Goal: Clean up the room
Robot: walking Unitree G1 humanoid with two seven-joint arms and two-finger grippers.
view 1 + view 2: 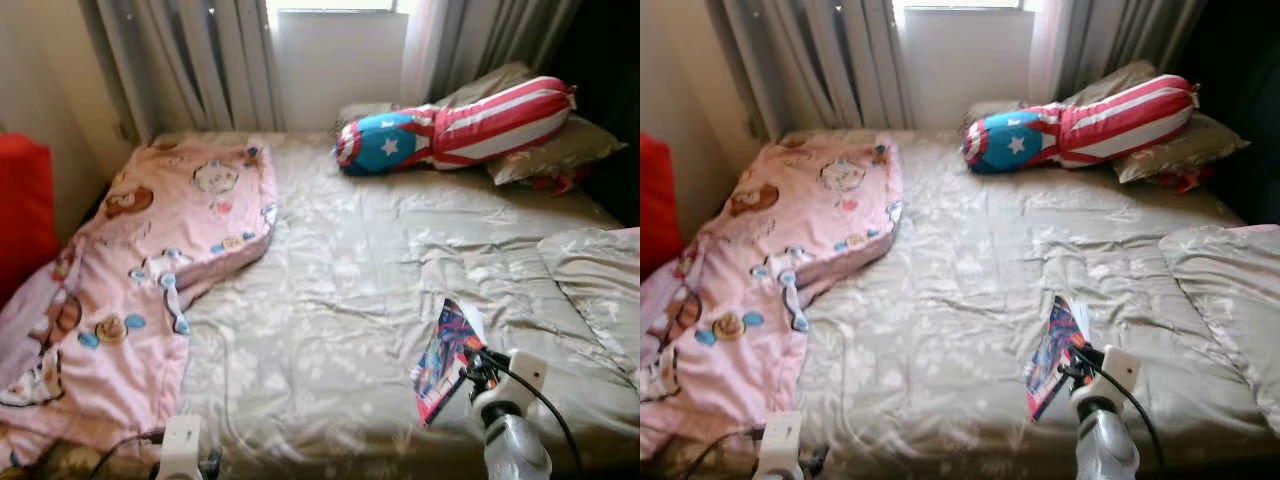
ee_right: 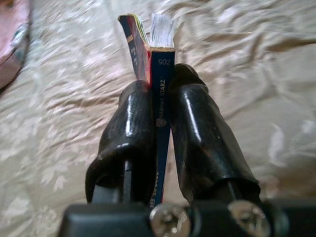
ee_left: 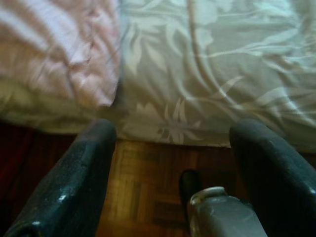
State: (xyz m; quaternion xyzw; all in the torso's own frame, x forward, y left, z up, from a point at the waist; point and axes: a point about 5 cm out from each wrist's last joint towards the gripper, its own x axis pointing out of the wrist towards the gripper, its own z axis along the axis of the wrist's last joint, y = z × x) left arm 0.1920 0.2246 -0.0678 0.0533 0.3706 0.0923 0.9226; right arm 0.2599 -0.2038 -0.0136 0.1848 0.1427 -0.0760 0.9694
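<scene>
head views: right gripper (image 1: 478,365) clenched on book (image 1: 445,355), raised over bed (image 1: 330,300) at 5 o'clock, long axis 1 to 7.
right wrist: spine pinched edge-on.
left wrist: left gripper (image 3: 173,163) spread, off bed edge.

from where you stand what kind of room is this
Most likely a bedroom. A bed with a grey leaf-print cover takes up most of the space, a pink cartoon blanket is rumpled on one side, and pillows sit at the head beneath a curtained window.
</scene>
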